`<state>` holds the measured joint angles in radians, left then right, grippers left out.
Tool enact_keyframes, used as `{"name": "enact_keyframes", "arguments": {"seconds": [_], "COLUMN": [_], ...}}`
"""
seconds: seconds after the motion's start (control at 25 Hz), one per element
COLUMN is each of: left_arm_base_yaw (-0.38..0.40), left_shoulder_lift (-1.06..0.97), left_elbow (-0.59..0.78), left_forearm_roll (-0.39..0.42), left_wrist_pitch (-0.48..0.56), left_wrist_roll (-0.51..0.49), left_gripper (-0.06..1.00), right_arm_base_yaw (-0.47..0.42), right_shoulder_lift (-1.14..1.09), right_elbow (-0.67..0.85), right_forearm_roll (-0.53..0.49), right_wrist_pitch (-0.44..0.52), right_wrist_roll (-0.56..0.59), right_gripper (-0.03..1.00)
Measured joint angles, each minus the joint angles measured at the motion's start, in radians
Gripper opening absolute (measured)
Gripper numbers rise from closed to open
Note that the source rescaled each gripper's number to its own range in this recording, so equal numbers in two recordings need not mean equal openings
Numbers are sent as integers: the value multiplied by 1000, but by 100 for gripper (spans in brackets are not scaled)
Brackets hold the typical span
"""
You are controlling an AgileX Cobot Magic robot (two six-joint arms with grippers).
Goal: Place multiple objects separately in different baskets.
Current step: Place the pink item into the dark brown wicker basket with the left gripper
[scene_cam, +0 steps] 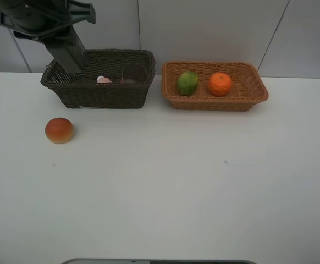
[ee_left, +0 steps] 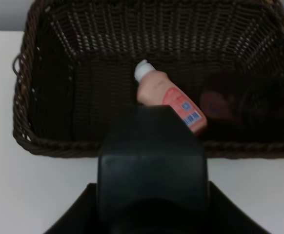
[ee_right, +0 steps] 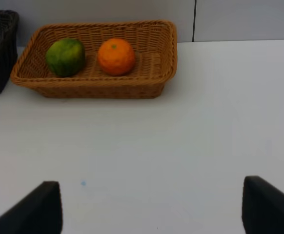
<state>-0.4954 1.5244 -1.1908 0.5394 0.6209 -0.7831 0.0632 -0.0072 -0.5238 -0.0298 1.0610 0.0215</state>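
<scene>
My left gripper [ee_left: 152,146] grips the dark grey pump dispenser [ee_left: 152,165] above the dark brown basket [ee_left: 30,141], though I can't see the fingers clearly. The pink bottle [ee_left: 169,100] lies inside that basket. My right gripper [ee_right: 152,209] is open, empty.

Dark brown wicker basket [scene_cam: 99,88] next to an orange-tan one [scene_cam: 215,100], holding a mottled green fruit [scene_cam: 187,83] and orange tangerine [scene_cam: 220,84]. Pink bottle [ee_left: 169,101], white cap.

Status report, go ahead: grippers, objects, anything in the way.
Left gripper over dark basket, holding a dark object. Right gripper open, empty. Bun on table, nothing blocking it.
</scene>
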Motion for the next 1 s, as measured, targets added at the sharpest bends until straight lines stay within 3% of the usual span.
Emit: {"name": "enact_keyframes", "arguments": {"seconds": [0.12,0.36,0.64,0.88,1.0], "left_arm_base_yaw": [36,113,215,264,273], "left_shoulder_lift": [58,184,304,414,466], "left_elbow": [0,0,-7,-14,-32], "left_forearm_roll": [62,107,133,138,140], "left_wrist_pitch": [-56,-233,-433,-614,-654], "left_wrist_roll": [3,22,25,25,30], "left_gripper": [42,42,42,42,42], "right_arm_base_yaw": [0,0,0,0,0], "right_shoulder_lift": [0,0,0,0,0], "right_elbow": [0,0,0,0,0], "right_forearm_roll": [0,0,0,0,0], "right_wrist_pitch": [0,0,0,0,0], "right_wrist_roll": [0,0,0,0,0], "right_gripper": [55,55,55,55,55]}}
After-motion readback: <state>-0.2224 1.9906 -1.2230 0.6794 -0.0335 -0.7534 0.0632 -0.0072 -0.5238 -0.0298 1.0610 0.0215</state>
